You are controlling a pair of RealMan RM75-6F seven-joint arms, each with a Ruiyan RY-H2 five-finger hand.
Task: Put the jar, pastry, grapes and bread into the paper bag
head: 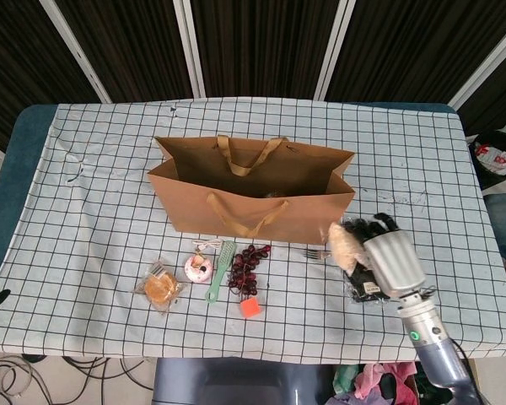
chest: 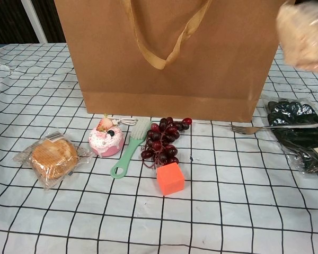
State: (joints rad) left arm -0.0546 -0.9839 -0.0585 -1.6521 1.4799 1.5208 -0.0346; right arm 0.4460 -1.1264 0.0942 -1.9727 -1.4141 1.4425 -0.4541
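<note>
Orange cube (chest: 170,178) nearest on the checked-cloth desk (head: 93,152), just beyond it a bunch of dark red grapes (chest: 163,140). Left of the grapes a pale green brush (chest: 128,149), then a pink frosted pastry (chest: 106,142), then, farthest left, a round brown cookie in clear wrap (chest: 53,157). On the near right, right hand (head: 386,257) lifted above the desk, fingers curled round a pale bread roll in clear film (head: 345,245); in the chest view only the blurred roll at the upper right corner. Under and beside that hand a clear packet of dark green contents (chest: 299,134), with a metal fork (chest: 273,127) lying across its left edge. Behind the row of small things, an open brown paper bag with tan handles (head: 253,198), upright at mid-desk, the held roll just right of its near right corner and outside it. Something dark inside the bag, too shadowed to make out. Left hand visible only by its dark fingertips at the left edge of the head view.
</note>
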